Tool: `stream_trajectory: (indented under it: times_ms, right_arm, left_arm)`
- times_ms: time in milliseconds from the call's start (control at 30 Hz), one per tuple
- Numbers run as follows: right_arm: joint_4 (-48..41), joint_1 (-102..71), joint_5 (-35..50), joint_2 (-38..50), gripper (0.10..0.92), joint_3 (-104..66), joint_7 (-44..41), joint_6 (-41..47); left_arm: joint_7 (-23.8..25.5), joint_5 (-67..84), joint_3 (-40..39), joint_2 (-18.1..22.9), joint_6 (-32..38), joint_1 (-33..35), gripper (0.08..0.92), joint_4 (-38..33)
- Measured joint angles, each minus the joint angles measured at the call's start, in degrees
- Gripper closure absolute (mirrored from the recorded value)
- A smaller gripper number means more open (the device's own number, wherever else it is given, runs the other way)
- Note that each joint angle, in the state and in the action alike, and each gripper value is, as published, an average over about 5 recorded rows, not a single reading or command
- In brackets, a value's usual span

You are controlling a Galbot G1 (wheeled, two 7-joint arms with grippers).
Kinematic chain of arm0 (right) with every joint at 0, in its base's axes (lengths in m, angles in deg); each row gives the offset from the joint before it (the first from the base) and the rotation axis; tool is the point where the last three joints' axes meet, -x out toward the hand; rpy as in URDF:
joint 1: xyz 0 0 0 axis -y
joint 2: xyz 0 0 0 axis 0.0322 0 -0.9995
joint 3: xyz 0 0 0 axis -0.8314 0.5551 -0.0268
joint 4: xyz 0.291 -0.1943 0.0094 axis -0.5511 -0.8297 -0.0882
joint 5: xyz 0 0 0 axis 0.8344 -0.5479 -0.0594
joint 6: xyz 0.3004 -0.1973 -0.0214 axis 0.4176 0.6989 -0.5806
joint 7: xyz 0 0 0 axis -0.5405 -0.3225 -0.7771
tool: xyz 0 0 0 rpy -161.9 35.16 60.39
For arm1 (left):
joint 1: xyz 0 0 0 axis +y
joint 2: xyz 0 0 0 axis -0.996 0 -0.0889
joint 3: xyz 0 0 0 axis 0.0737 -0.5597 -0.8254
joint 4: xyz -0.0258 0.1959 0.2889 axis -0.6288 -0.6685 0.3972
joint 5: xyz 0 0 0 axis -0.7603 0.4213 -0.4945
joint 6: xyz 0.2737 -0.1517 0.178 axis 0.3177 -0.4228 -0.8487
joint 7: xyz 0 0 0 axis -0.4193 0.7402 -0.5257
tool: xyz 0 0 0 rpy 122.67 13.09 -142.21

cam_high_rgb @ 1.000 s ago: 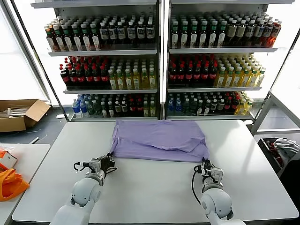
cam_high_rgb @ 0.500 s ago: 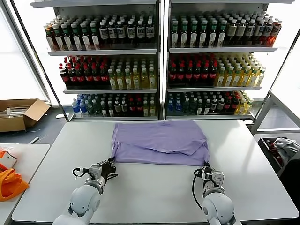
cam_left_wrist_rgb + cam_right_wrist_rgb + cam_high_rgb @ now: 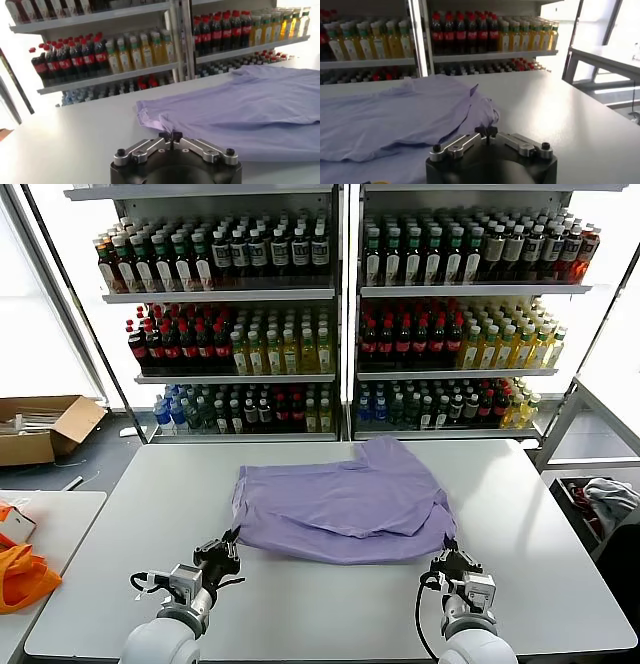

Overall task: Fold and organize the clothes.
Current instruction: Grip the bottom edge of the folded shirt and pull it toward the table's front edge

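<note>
1. The T-shirt (image 3: 345,499) is light purple and thin, folded over on itself into a rough rectangle with soft wrinkles. One layer lies over another, and a rounded hump of cloth rises at its far edge, on the robot's right half. No printed graphic shows on the upward faces.
2. It lies on the white table (image 3: 540,514), about midway across and nearer the far edge than the near one.
3. The left gripper (image 3: 226,546) sits at the shirt's near left corner, its fingers pinched together on a tuft of the lavender cloth, as the left wrist view (image 3: 170,135) shows.
4. The right gripper (image 3: 448,550) sits at the shirt's near right corner, fingers likewise clamped on the hem (image 3: 486,131).
5. Beyond the table's far edge, shelves (image 3: 340,289) carry rows of bottles in dark, red, yellow and green.
6. Off the table's left side, an open cardboard box (image 3: 40,427) rests on the floor; what lies inside is too small to tell.
7. An orange bag (image 3: 25,572) lies on a side table further left.
</note>
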Motion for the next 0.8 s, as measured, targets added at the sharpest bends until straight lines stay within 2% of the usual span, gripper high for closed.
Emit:
stream_trajectory:
  times_ms: [467, 567, 800]
  right_arm:
    - [2.93, -12.27, -3.4, -0.24, 0.898, -1.21, 1.46, -2.98]
    - [3.0, -13.32, -3.74, -0.16, 0.854, -1.23, 1.56, -3.2]
    - [2.93, -15.39, -4.35, -0.4, 0.656, -1.14, 2.2, -4.07]
  left_arm:
    - [-1.16, -2.11, 0.51, -0.32, 3.07, 14.26, 0.913, -6.85]
    - [-1.31, -2.71, 0.41, -0.05, 3.48, 16.31, 0.913, -7.53]
    - [-1.64, -3.33, 0.21, 0.64, 4.06, 19.14, 0.897, -8.68]
